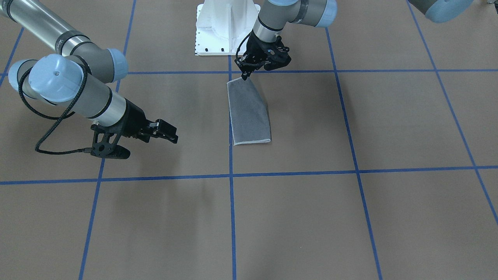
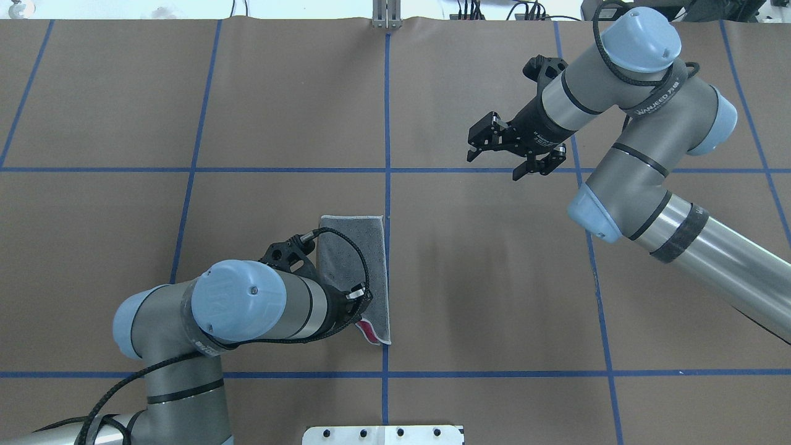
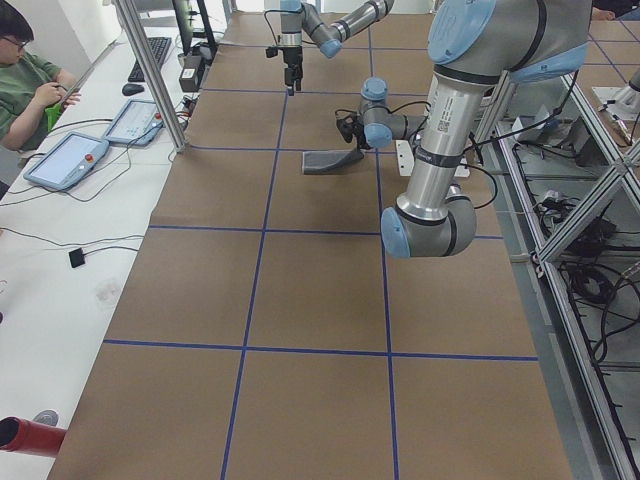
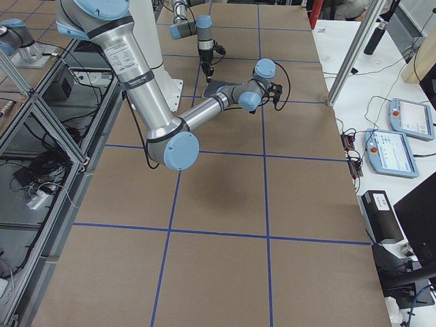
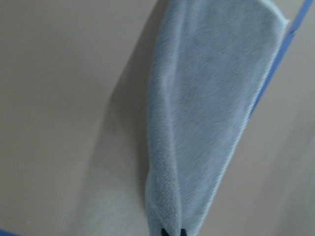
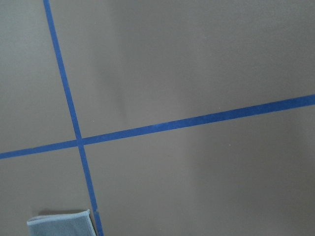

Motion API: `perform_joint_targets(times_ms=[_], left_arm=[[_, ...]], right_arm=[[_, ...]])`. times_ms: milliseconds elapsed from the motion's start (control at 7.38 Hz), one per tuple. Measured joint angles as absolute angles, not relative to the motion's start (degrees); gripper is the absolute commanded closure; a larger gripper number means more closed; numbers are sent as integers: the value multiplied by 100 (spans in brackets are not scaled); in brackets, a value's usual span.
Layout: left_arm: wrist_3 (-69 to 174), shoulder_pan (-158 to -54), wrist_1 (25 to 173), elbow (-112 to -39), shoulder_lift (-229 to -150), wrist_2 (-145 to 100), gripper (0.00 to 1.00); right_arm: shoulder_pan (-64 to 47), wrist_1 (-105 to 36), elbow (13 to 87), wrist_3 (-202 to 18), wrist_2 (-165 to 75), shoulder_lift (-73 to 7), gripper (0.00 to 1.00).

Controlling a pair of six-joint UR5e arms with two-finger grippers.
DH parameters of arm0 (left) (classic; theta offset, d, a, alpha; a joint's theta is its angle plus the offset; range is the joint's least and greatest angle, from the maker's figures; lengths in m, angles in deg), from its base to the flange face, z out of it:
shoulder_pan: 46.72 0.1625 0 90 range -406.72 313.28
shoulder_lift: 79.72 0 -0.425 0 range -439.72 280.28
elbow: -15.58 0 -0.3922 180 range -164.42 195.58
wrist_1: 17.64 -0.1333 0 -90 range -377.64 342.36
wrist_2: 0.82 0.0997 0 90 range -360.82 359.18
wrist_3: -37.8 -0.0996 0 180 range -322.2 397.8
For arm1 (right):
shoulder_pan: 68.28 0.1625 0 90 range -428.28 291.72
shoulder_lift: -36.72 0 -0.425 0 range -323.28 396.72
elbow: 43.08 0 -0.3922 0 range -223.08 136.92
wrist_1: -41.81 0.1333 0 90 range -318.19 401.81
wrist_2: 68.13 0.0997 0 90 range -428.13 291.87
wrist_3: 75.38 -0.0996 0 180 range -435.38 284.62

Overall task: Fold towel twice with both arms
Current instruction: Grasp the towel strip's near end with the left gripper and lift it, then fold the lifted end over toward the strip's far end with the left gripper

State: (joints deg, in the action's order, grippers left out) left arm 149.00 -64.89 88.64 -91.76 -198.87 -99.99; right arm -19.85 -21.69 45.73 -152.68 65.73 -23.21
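Observation:
The towel (image 1: 249, 112) lies folded in a narrow strip, dark grey face up, beside a blue tape line. My left gripper (image 1: 244, 76) is shut on its corner nearest the robot base and holds that end lifted. In the overhead view the towel (image 2: 352, 247) shows a bit of pink (image 2: 370, 334) by the left gripper (image 2: 364, 315). In the left wrist view the towel (image 5: 211, 98) hangs away from the fingertips. My right gripper (image 2: 494, 164) is open and empty, well away from the towel; it also shows in the front view (image 1: 173, 136). One towel corner (image 6: 59, 223) shows in the right wrist view.
The white pedestal base (image 1: 225, 27) stands just behind the towel. Blue tape lines (image 2: 386, 123) cross the brown table. An operator (image 3: 25, 80) and tablets (image 3: 65, 160) are at a side bench beyond the far table edge.

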Motion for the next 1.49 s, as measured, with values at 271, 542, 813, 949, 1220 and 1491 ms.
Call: perform_joint_targets(times_ms=[271,542,813,949,1220,1491], left_arm=[[14853,-6902,8865,-8971,-19960,-10012,100],[14840,-7174,8970,-8521,-20217,-10014,100],[14864,-7300,9434,-7792,-20620,-10010,100],[14874,-7374,9620,-7597,-20694,-10021,100],[14886,-7566,9746,-7496,-20722,-10186,100],[14889,-7714,9770,-7485,-20666,-10367,100]], right_arm=[[-1985,-2171,4569,-15269,6573,-2302,0],[-1988,-2175,4569,-15275,6554,-2287,0],[-1996,-2177,4549,-15273,6462,-2278,0],[-2003,-2168,4520,-15273,6432,-2270,0],[-2024,-2159,4494,-15278,6402,-2257,0],[-2041,-2169,4485,-15279,6350,-2240,0]])
